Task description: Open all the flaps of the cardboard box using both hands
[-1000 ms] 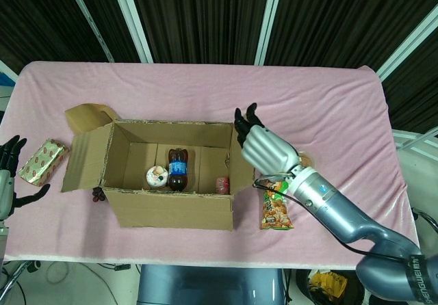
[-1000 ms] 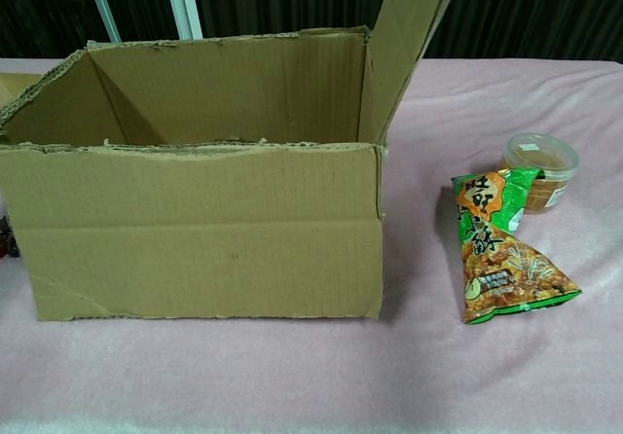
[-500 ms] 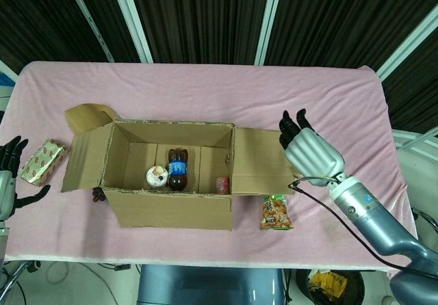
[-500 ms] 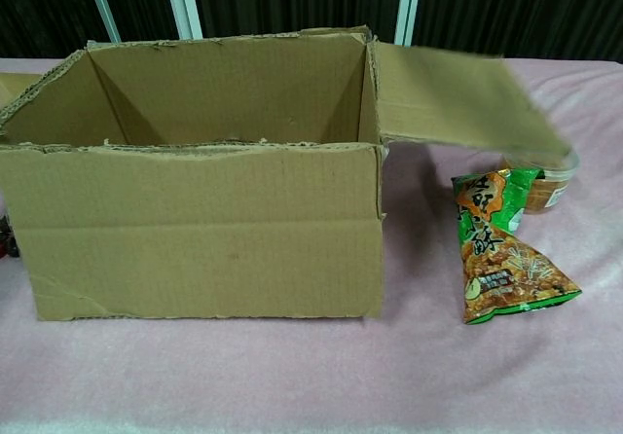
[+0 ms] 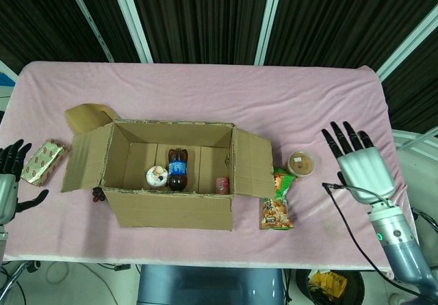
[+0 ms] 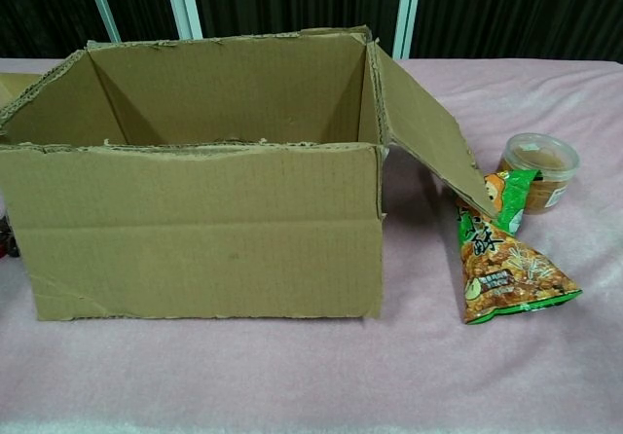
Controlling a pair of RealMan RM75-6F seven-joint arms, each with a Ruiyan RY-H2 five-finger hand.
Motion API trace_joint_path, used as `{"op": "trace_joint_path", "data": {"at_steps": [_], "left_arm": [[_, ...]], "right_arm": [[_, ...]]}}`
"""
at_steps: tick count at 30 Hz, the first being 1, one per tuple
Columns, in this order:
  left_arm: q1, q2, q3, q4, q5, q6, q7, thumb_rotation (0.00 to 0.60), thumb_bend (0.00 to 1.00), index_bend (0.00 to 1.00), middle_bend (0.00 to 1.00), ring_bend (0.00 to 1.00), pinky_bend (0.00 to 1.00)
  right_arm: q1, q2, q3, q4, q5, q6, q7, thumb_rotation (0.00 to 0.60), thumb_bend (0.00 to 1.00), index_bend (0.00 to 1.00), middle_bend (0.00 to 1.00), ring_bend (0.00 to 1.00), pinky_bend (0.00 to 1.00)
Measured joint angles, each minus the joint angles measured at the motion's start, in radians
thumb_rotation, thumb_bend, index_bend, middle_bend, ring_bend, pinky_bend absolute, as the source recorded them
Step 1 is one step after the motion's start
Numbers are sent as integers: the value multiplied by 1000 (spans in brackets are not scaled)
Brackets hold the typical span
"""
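A brown corrugated cardboard box (image 5: pixel 171 209) stood open at left of centre on the pink-covered desk (image 5: pixel 205 86), its right-hand flap (image 5: pixel 254 163) folded outward and sloping down until its lower edge touched the top of a green snack bag (image 5: pixel 276 208). The left-hand flap (image 5: pixel 83 158) lay spread outward toward the left edge of the frame, and a smaller piece of cardboard (image 5: pixel 87 116) jutted from the box's upper-left corner. Inside sat a dark cola bottle with a blue label (image 5: pixel 178 169), a round white item (image 5: pixel 157 176) just to its left and a small red can (image 5: pixel 222 184) to its right. A clear-lidded round tub of brown contents (image 5: pixel 301 163) stood just above and to the right of the snack bag. The robot's right hand (image 5: pixel 359 163) hovered at the lower right of the frame, well apart from the box, fingers spread and holding nothing. Its left hand (image 5: pixel 11 178) showed at the far left edge, fingers apart and empty, near a red-and-gold wrapped packet (image 5: pixel 42 161) lying beside the left flap. In the chest view, the right flap (image 6: pixel 423 132) slanted down onto the snack bag (image 6: pixel 506 264).
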Motion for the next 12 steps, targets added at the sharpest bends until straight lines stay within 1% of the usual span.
{"op": "trace_joint_path", "data": {"at_steps": [1, 5, 7, 12], "left_arm": [[4, 3, 6, -2, 9, 8, 12, 600, 154, 0, 0, 0, 0], [25, 4, 23, 6, 32, 38, 22, 600, 154, 0, 0, 0, 0], [30, 1, 29, 19, 34, 43, 23, 600, 153, 0, 0, 0, 0], [30, -2, 32, 28, 29, 30, 32, 600, 154, 0, 0, 0, 0]], "right_arm": [[-40, -28, 0, 29, -16, 32, 53, 600, 298, 0, 0, 0, 226], [-167, -111, -3, 138, -71, 100, 208, 600, 286, 0, 0, 0, 224], [-220, -146, -8, 200, -102, 130, 263, 600, 285, 0, 0, 0, 224], [-299, -210, -12, 321, -167, 179, 340, 600, 284, 0, 0, 0, 224]]}}
